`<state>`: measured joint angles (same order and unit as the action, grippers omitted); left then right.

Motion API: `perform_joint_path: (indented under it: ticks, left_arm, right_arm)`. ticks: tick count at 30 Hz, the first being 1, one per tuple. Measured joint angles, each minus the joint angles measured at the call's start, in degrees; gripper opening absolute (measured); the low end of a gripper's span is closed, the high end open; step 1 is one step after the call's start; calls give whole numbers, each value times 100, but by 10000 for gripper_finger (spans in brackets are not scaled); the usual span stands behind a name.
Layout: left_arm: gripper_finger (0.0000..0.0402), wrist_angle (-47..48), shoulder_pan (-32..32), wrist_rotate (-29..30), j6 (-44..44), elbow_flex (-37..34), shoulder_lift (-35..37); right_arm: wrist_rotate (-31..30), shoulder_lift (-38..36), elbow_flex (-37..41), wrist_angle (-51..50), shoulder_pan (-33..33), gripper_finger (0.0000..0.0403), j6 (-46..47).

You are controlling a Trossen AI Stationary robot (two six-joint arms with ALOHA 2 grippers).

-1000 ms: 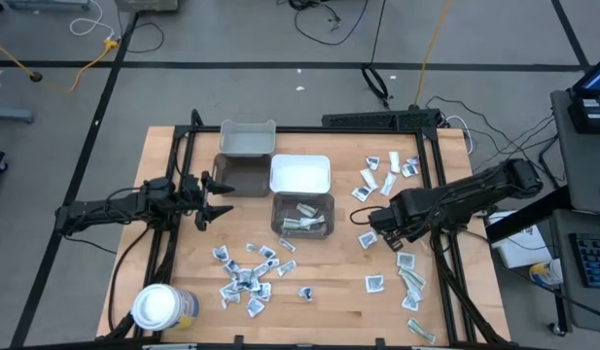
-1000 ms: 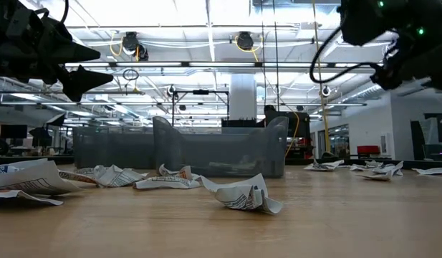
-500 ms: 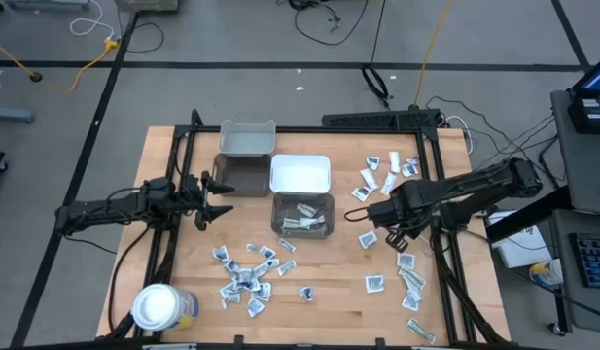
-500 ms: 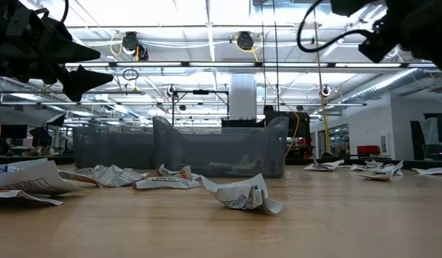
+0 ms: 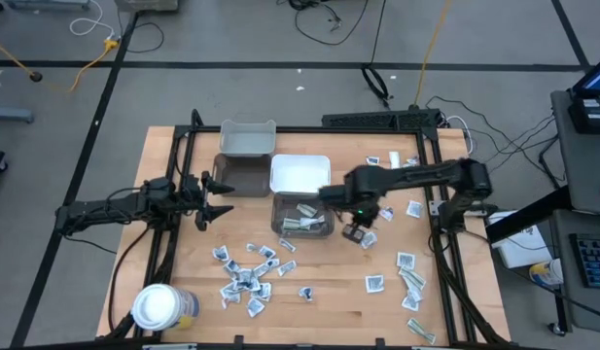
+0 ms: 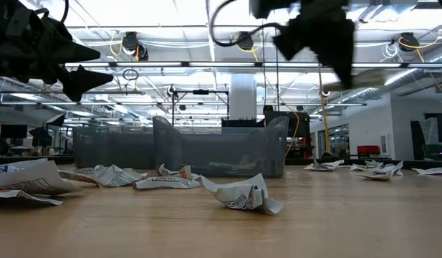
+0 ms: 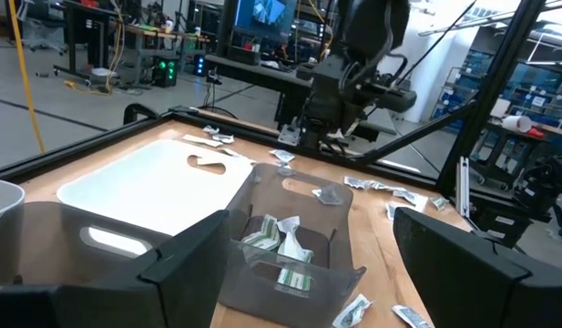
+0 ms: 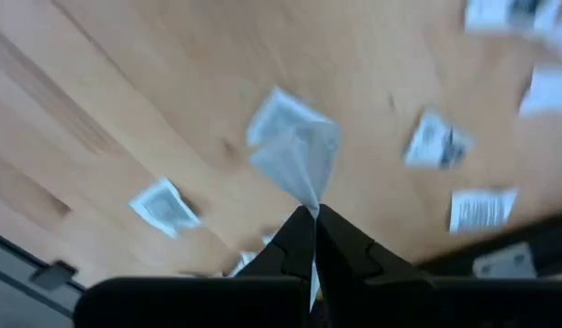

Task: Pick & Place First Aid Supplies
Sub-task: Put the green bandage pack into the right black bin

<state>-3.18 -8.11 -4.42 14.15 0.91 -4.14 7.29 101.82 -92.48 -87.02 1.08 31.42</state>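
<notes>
1. High view: the right tool (image 5: pixel 331 193) is reaching in from the right, just past the right edge of the clear bin (image 5: pixel 302 215) that already holds a few green-and-white packets. A white tray (image 5: pixel 300 174) sits touching the back of that bin, and a grey bin (image 5: pixel 247 139) stands further back on the left. Loose packets lie in two scatters on the worktop (image 5: pixel 183 262): a cluster in front of the bins (image 5: pixel 246 275) and another spread on the right (image 5: pixel 408 270). The left tool (image 5: pixel 214 195) waits to the left of the bins. A white-lidded jar (image 5: pixel 157 307) stands at the front left corner.

2. Low view: the right arm hangs high above the worktop, with a thin pale edge showing near its tip. Crumpled packets lie in front, the nearest one (image 6: pixel 243 195) near the middle.

3. Left wrist view: the left tool's fingers (image 7: pixel 185 264) are spread wide with nothing between them. It faces the clear bin and its packets (image 7: pixel 271 239).

4. Right wrist view: the right tool's fingers (image 8: pixel 299 239) are pinched tight on a folded white packet (image 8: pixel 297 157), lifted clear of the worktop.

5. Progress, as I judge it: a handful of packets are binned and one is on its way. Most are left on the worktop, so the job looks early.
</notes>
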Motion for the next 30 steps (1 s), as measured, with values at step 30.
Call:
perform_joint_path:
  ticks: [30]
  left_arm:
    - [310, 0, 0, -1, 0, 0, 0]
  right_arm:
    - [3, 2465, -2858, 1410, -452, 0, -1114]
